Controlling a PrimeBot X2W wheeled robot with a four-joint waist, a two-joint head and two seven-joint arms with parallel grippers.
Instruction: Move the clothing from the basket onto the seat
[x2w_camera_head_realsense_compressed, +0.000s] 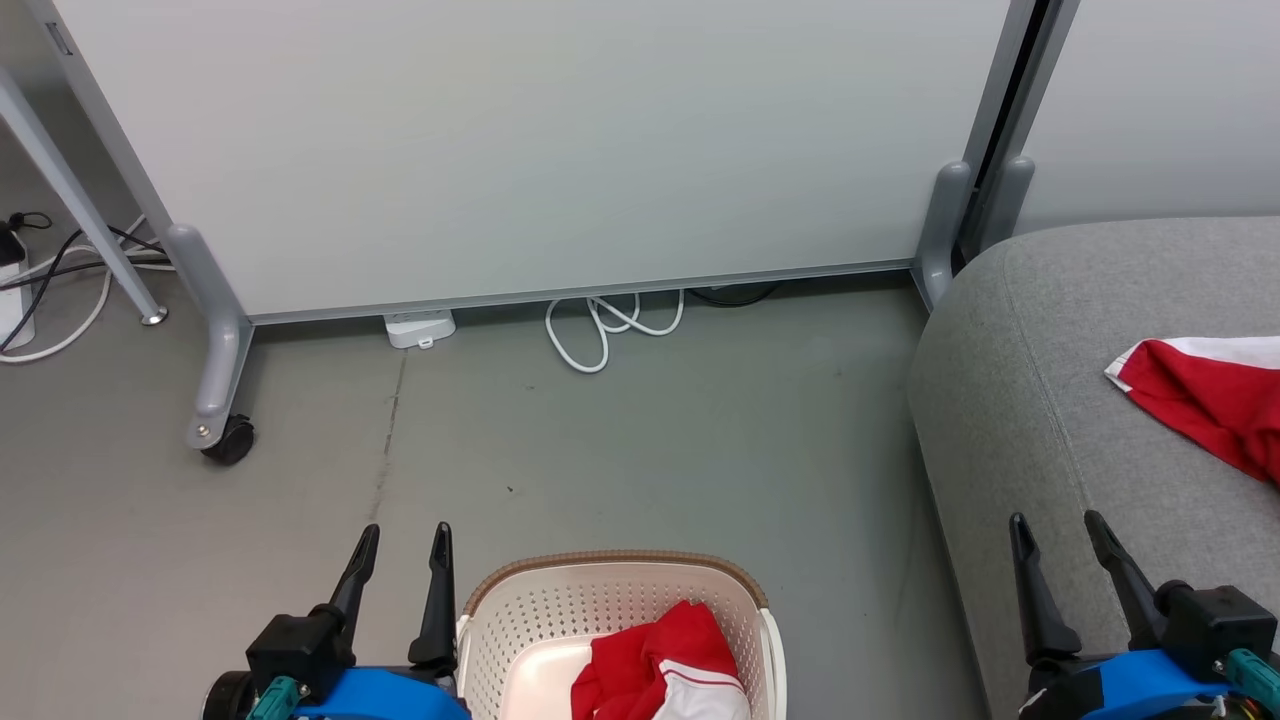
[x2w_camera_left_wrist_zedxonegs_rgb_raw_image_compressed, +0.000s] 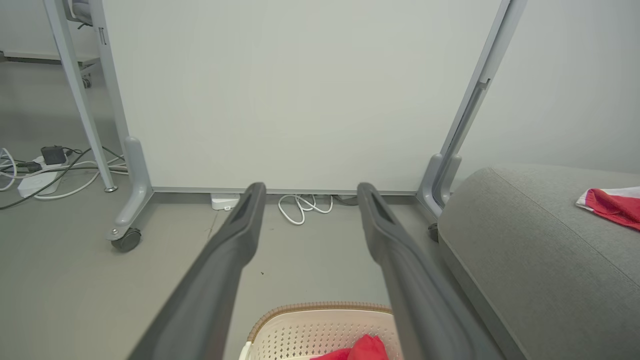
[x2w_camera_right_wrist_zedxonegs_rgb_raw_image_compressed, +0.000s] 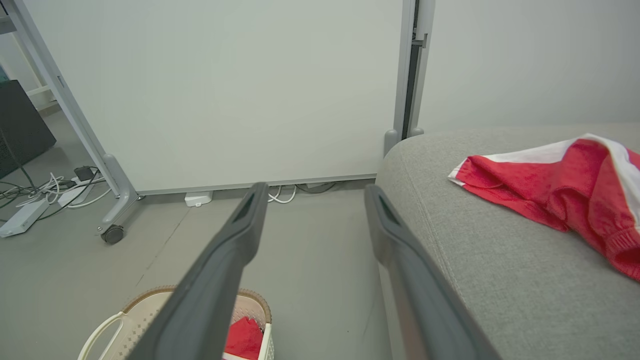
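The cream basket (x2w_camera_head_realsense_compressed: 610, 600) with a brown rim stands on the floor at the bottom centre, holding crumpled red and white clothing (x2w_camera_head_realsense_compressed: 655, 665). Another red and white garment (x2w_camera_head_realsense_compressed: 1210, 395) lies on the grey seat (x2w_camera_head_realsense_compressed: 1040, 380) at the right. My left gripper (x2w_camera_head_realsense_compressed: 405, 545) stands open just left of the basket, fingers pointing up and empty. My right gripper (x2w_camera_head_realsense_compressed: 1060, 535) is open and empty over the seat's front corner. In the left wrist view the basket (x2w_camera_left_wrist_zedxonegs_rgb_raw_image_compressed: 310, 325) and the seat (x2w_camera_left_wrist_zedxonegs_rgb_raw_image_compressed: 525, 260) appear; in the right wrist view the garment (x2w_camera_right_wrist_zedxonegs_rgb_raw_image_compressed: 555, 185) lies on the seat (x2w_camera_right_wrist_zedxonegs_rgb_raw_image_compressed: 480, 260).
A white partition panel (x2w_camera_head_realsense_compressed: 540, 150) on castor feet (x2w_camera_head_realsense_compressed: 225, 435) stands behind the floor space. White cable (x2w_camera_head_realsense_compressed: 600, 330) and a power strip (x2w_camera_head_realsense_compressed: 420, 328) lie at its base; more cables (x2w_camera_head_realsense_compressed: 60, 270) lie at the far left.
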